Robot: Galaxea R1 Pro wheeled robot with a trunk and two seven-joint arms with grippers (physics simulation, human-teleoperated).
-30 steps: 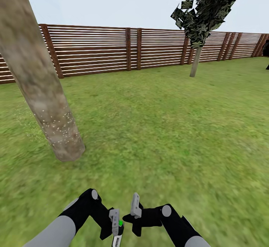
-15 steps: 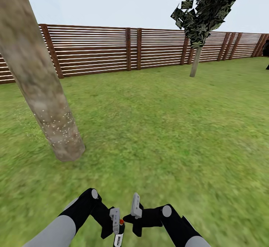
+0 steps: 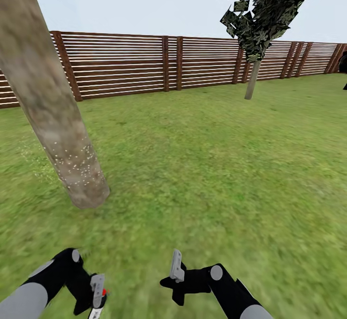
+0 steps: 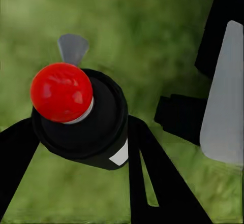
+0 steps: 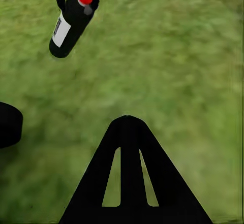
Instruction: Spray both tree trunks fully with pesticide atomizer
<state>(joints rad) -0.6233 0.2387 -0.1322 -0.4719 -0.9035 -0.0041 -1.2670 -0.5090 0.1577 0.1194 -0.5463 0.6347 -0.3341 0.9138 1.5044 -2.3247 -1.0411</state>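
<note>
L gripper (image 3: 96,292) is gripping the pesticide atomizer (image 4: 81,115) btwn its jaws, R gripper (image 3: 176,266) is hanging empty w/ jaws apart, near tree (image 3: 53,121) is showing speckles low down, far tree (image 3: 251,78) is looking unsprayed

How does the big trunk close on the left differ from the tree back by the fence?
The near tree trunk is thick, mottled beige-brown and leans across the head view, speckled with white dots near its base; the far tree has a thin, pale, nearly upright stem. The far tree shows dark foliage, while the near trunk's top is cut off by the frame. Both stand in grass.
</note>
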